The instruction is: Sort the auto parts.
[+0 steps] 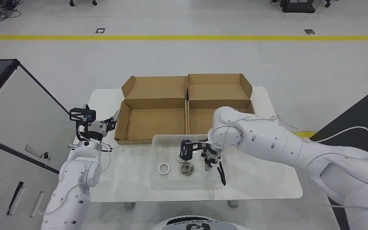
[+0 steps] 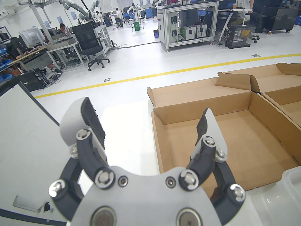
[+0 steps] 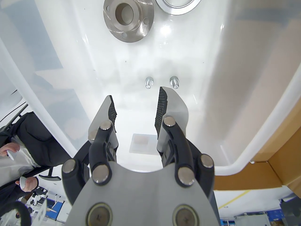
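1. Two small bolts (image 3: 149, 82) (image 3: 174, 81) sit near each other on the floor of the white tray (image 3: 247, 95), just beyond my right gripper (image 3: 136, 94). Its jaws stand apart and hold nothing.
2. Risk: closing here may catch both bolts, or pinch one and flick the other away. Cause: the gap between them is narrower than my jaw spread.
3. Risk: a bolt slips from the pads (image 3: 161, 104) on the lift. Cause: small, smooth, rounded metal with little to grip. They appear to stand on end, though I cannot be sure from this angle.
4. Risk: a finger strikes the tray floor and shoves the tray. Cause: the bolts sit low on it.
5. The flange (image 3: 128, 16) and the ring (image 3: 180, 10) lie farther along the tray, just beside each other, possibly touching. Taking one may drag the other.
6. My left gripper (image 2: 147, 109) is wide open and empty, above the table's edge beside the left cardboard box (image 2: 211, 142).
7. Risk: mis-sorting. Cause: this box holds no part to mark which kind belongs in it.
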`<state>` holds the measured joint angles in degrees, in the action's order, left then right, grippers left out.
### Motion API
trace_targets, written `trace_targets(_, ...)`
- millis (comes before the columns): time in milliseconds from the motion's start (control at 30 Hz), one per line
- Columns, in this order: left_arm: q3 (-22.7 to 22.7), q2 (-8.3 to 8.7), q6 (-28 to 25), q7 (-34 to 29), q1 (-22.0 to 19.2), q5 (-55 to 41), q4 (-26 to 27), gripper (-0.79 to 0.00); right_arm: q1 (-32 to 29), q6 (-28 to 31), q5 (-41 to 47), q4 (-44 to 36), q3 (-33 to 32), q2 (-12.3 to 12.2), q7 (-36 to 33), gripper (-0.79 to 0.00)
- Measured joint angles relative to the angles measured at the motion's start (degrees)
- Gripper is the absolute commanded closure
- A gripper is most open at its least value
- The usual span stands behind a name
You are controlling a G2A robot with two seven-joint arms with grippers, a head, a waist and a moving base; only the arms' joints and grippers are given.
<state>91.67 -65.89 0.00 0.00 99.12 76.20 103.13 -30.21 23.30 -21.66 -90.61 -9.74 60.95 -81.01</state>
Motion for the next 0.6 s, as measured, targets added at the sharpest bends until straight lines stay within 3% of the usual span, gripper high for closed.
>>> trace_targets(600, 0.0, 0.0, 0.0, 0.0, 0.0, 0.0, 0.0, -0.785, -1.5, 0.3, -1.4, 2.6, 0.0, 1.6, 0.3, -0.36)
